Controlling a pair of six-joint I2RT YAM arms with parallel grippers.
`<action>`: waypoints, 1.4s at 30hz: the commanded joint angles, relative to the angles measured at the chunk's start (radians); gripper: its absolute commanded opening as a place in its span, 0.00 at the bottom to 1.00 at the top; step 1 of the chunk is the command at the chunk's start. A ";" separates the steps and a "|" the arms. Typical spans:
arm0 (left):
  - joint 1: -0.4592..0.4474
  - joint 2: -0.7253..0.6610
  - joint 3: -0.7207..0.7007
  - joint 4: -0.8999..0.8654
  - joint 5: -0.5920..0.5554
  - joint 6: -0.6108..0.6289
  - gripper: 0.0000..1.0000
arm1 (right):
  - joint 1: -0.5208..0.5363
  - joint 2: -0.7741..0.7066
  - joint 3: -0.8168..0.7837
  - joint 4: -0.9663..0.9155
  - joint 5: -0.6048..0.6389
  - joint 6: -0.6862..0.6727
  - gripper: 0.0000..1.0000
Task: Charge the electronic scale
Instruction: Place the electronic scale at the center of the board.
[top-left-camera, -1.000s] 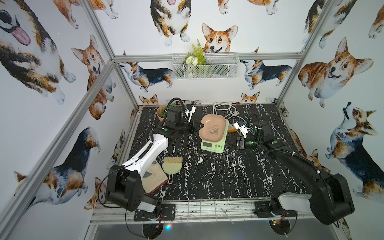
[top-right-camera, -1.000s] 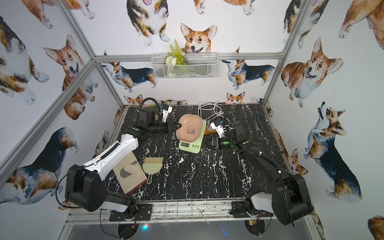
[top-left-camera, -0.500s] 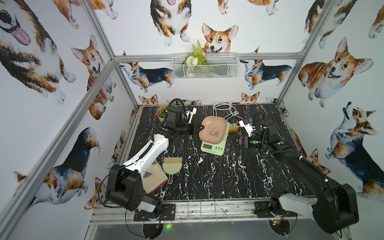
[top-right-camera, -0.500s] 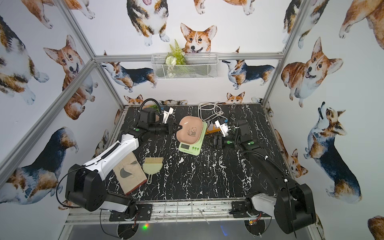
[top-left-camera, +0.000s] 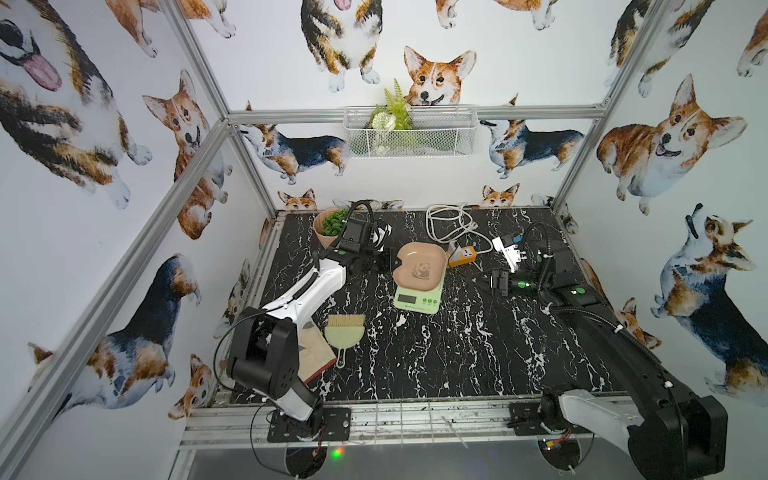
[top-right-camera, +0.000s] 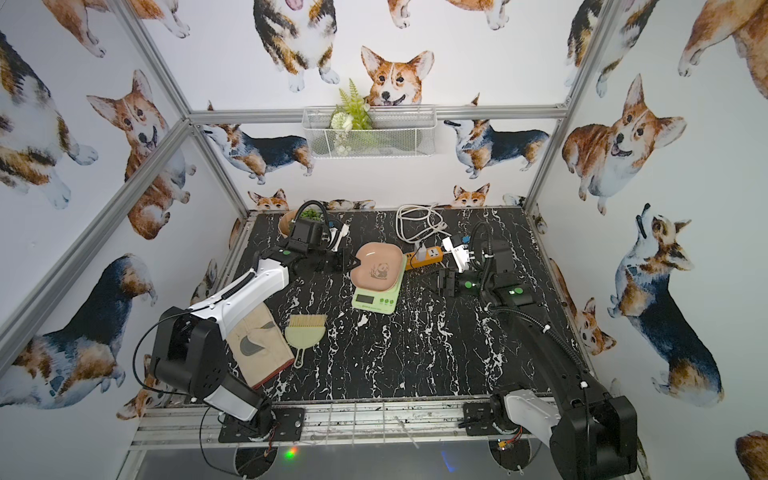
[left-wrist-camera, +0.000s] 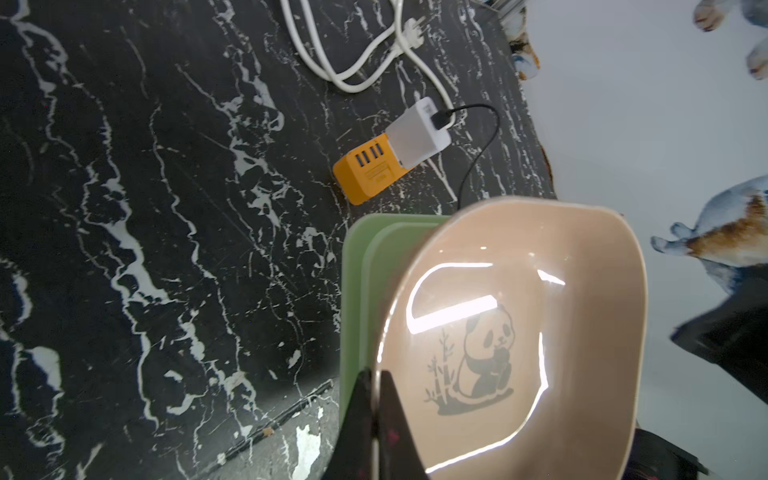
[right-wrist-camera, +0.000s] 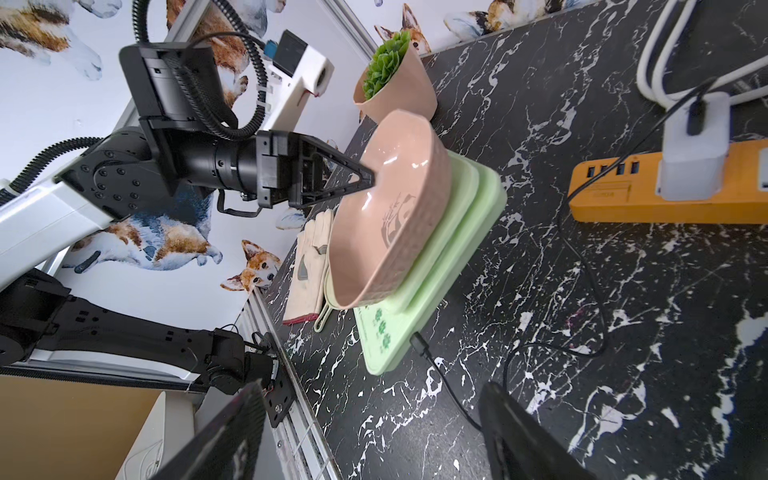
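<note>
Left claw (right-wrist-camera: 368, 178) pinches the bowl (right-wrist-camera: 386, 216) rim tight; right claw (top-left-camera: 478, 282) gapes wide, empty, near the scale (top-left-camera: 417, 298).

Illegible digits on electronic scale (top-left-camera: 428, 297)

The left gripper (top-left-camera: 392, 262) is stretched out level, its jaws pinched shut on the rim of the pink bowl on the electronic scale (top-left-camera: 417, 300). The right gripper (top-left-camera: 478, 282) points toward it, jaws spread wide and empty.

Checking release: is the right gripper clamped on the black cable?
No: the right gripper is open, fingers wide apart, and the black cable runs loose, unclamped.
</note>
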 joint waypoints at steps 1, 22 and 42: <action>0.001 0.035 0.037 -0.061 -0.081 0.019 0.00 | -0.004 -0.009 0.005 -0.011 0.019 -0.022 0.83; 0.043 0.275 0.133 -0.060 -0.244 -0.066 0.00 | -0.013 -0.048 -0.020 -0.036 0.090 -0.032 0.83; 0.051 0.404 0.225 -0.097 -0.263 -0.095 0.11 | -0.027 -0.075 -0.039 -0.032 0.120 -0.037 0.83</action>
